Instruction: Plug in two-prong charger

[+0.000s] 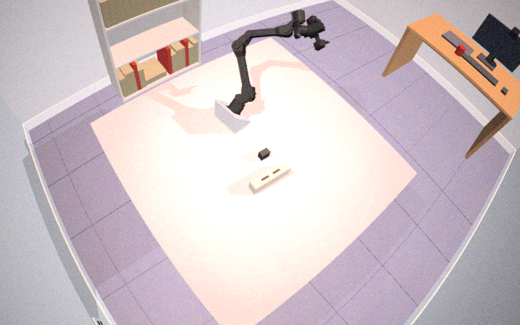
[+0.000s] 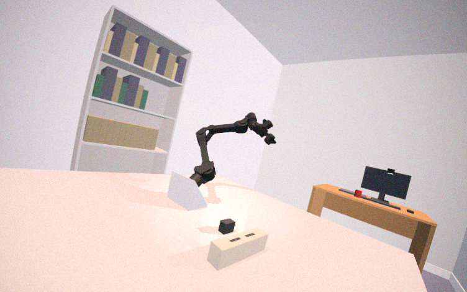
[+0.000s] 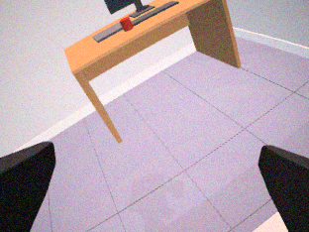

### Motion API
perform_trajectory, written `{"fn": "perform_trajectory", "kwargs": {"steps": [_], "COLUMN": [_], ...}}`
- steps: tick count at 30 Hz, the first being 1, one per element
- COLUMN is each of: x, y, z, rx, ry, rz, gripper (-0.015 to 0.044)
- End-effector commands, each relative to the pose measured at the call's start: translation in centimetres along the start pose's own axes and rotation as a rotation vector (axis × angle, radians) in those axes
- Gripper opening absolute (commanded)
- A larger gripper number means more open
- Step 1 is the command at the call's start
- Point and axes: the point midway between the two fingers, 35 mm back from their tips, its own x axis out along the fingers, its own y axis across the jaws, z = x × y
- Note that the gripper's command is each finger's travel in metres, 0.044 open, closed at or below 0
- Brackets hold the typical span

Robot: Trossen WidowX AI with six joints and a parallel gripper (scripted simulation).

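Note:
The charger (image 1: 263, 153) (image 2: 226, 226) is a small black block lying on the pale table top (image 1: 268, 237) (image 2: 86, 240). A small yellowish bit, its prongs, shows at its right side. The cream power strip (image 1: 272, 180) (image 2: 241, 253) lies just in front of it, with two dark slots in its top. The right outlet (image 1: 276, 171) (image 2: 249, 234) has nothing in it. My gripper (image 1: 325, 34) (image 2: 273, 132) (image 3: 159, 155) is open and empty, high up and well away from both, beyond the charger and to its right. The wrist view shows neither charger nor strip.
A pale wedge-shaped block (image 1: 229, 118) (image 2: 184, 193) stands at the arm's base, behind the charger. A bookshelf (image 1: 200, 34) (image 2: 79, 141) stands at the back left. A wooden desk (image 1: 398, 53) (image 2: 371, 215) (image 3: 213, 40) with a monitor and a red cup stands to the right.

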Motion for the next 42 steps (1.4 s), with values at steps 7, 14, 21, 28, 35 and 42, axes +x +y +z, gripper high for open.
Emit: {"fn": "perform_trajectory", "kwargs": {"steps": [7, 14, 21, 28, 35, 42], "x": [1.9, 1.8, 1.4, 0.5, -1.9, -3.5], "y": [-9.9, -15.1, -19.4, -24.1, -29.7, -33.3], "z": [1.9, 2.0, 2.1, 2.1, 2.2, 1.8], "rx": [-0.070, -0.149, -0.225, -0.305, -0.297, -0.354], "ry": [-0.041, -0.008, 0.039, 0.105, 0.150, 0.233], "rz": [-0.226, -0.350, -0.452, -0.556, -0.703, -0.776], "gripper": [0.0440, 0.0440, 0.0440, 0.0440, 0.0440, 0.0440]}}
